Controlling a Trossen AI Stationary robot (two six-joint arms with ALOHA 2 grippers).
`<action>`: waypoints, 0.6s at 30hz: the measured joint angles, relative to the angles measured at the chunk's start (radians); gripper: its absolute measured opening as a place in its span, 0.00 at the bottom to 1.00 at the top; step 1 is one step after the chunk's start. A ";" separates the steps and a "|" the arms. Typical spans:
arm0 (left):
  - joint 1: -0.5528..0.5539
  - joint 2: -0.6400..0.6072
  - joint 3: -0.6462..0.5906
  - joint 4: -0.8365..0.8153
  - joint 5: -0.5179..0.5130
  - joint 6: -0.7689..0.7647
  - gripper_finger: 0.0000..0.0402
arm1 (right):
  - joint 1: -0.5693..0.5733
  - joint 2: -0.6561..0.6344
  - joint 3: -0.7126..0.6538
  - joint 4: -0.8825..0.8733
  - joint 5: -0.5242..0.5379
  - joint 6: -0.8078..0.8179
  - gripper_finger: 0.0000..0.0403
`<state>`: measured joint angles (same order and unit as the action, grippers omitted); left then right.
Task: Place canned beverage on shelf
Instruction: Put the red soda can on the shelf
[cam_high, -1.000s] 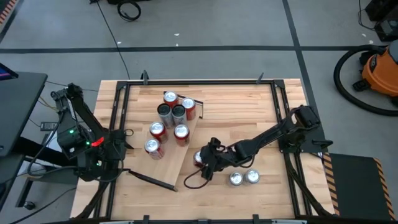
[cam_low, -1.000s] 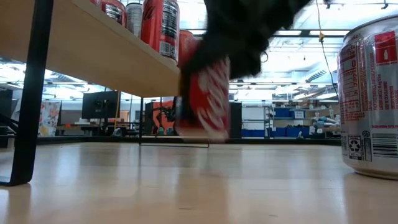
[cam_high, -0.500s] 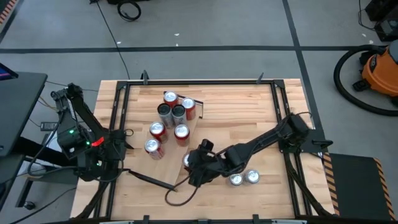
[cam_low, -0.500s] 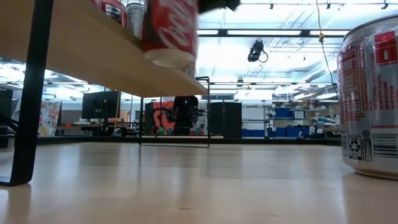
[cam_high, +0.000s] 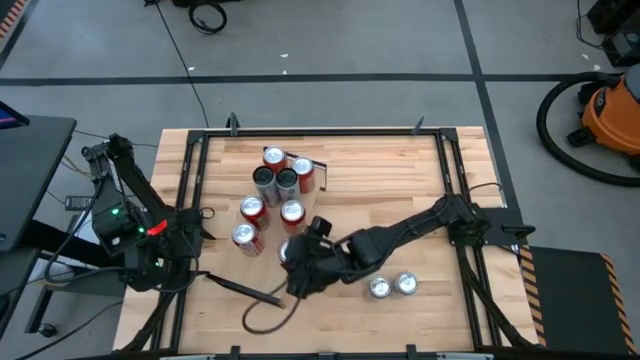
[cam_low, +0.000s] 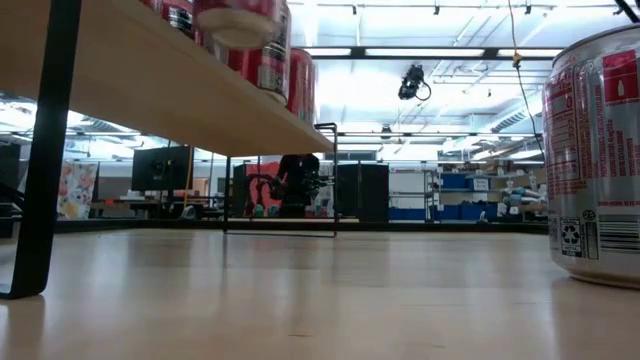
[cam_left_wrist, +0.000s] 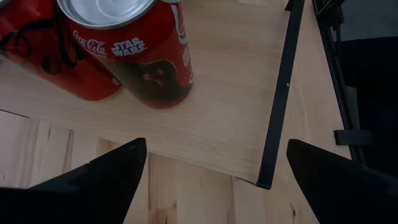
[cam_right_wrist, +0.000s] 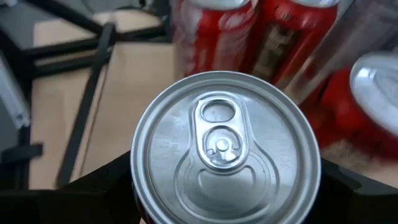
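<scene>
Right tool (cam_high: 293, 262): fingers clamped on a red cylindrical aluminium can (cam_right_wrist: 225, 149), silver pull-tab lid, held over the near end of the long pale wood plank shelf (cam_high: 272, 268). Seven more cans upright on the shelf. Left tool (cam_left_wrist: 211, 180): fingers apart, at the bench's left edge.

- Held can (cam_right_wrist: 225, 152): body hidden beneath its own lid in the right wrist view.
- Low view: silver can (cam_low: 597, 160) cut at the right edge; a blurred can (cam_low: 240, 20) cut off at the top.
</scene>
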<state>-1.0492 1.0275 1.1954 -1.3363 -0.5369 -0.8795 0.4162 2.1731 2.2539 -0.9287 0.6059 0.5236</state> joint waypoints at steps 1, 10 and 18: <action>0.000 0.000 0.000 0.000 0.000 0.000 1.00 | -0.006 0.000 0.000 0.016 0.000 -0.008 0.78; 0.000 0.000 0.000 0.000 0.000 0.004 1.00 | -0.042 0.022 -0.002 0.107 -0.044 -0.088 0.80; 0.000 0.000 0.000 0.001 0.000 0.003 1.00 | -0.072 0.056 -0.008 0.185 -0.095 -0.160 0.83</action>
<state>-1.0492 1.0275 1.1954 -1.3354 -0.5369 -0.8764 0.3441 2.2290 2.2463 -0.7438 0.5108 0.3637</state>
